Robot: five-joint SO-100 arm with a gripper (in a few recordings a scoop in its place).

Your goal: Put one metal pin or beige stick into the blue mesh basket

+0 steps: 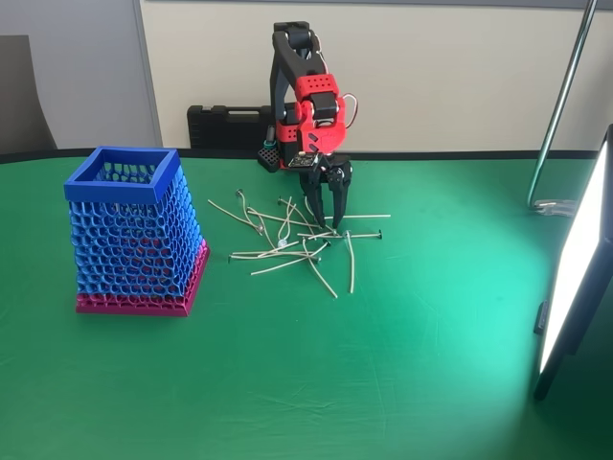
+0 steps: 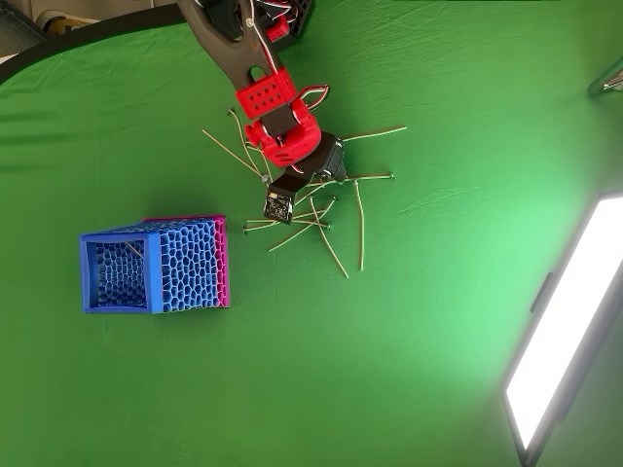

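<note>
Nearest me in the fixed view lies bare green table (image 1: 316, 393), with a bright light panel (image 1: 575, 278) standing at its right edge. Further in, on the left, the basket (image 1: 134, 235) stands upright, its square rim open to the top. Right of it, well apart, the sticks (image 1: 297, 244) lie scattered and crossing one another. My gripper (image 1: 324, 222) points down into that pile, fingers spread with the tips at or near the cloth, astride a stick near the middle of the heap. I judge this the picking step: nothing is gripped yet. Next I need to close on one stick alone, lift clear, then swing left over the rim. The tangle is the hindrance; neighbours may come up too. Behind the arm sits a black case (image 1: 225, 125) against the wall.
</note>
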